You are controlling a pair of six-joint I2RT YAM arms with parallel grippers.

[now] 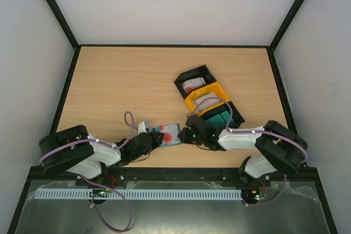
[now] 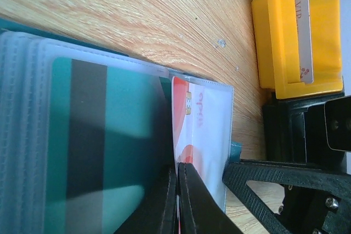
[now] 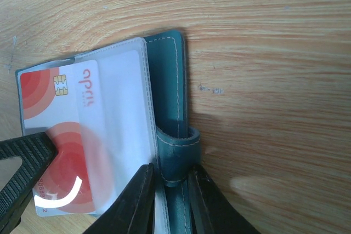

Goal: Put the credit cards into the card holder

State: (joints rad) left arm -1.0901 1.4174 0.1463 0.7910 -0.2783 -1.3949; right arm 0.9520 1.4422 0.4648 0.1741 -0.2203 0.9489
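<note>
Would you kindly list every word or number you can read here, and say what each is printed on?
"VIP": on the white card in the yellow bin.
"apri", roughly: red lettering on the red-and-white card in the clear sleeve of the wallet.
Tiny print beside that word and digits at that card's edge: too blurred to read.

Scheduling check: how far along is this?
Done: a teal striped card sits sleeved in the teal folding wallet. In hand: the left gripper pinches a partly inserted red-and-white plastic card; the right gripper clamps the wallet. Left: a white card in the black bin, a VIP card in the yellow bin.
</note>
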